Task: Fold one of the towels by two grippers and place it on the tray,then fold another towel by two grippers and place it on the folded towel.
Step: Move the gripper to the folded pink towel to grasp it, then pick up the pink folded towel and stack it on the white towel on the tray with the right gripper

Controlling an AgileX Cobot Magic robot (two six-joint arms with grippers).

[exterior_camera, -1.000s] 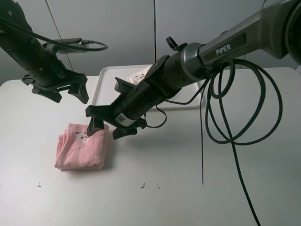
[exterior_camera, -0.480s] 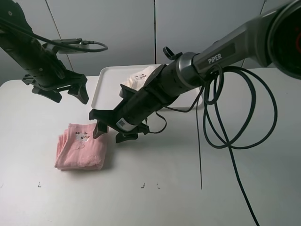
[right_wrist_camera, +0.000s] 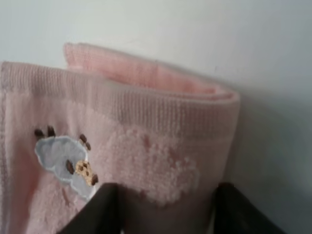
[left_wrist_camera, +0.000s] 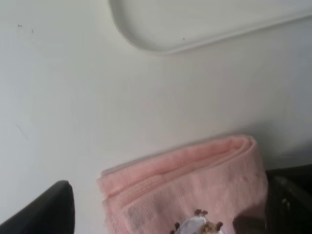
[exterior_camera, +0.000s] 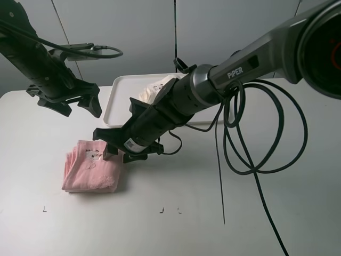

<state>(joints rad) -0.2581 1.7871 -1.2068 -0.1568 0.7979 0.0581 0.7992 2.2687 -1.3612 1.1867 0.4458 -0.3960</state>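
Robotics lab bench, plain white table, grey wall panels, loose black cables

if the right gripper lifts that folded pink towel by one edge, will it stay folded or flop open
Probably it flops: the pink towel is soft terry, its layers loose and rounded at the fold. It looks light, so weight shouldn't matter. The right gripper sits at one edge with open jaws; a pinch missing the lower layers would likely let them sag.

"PiPER" on the right arm (white lettering)
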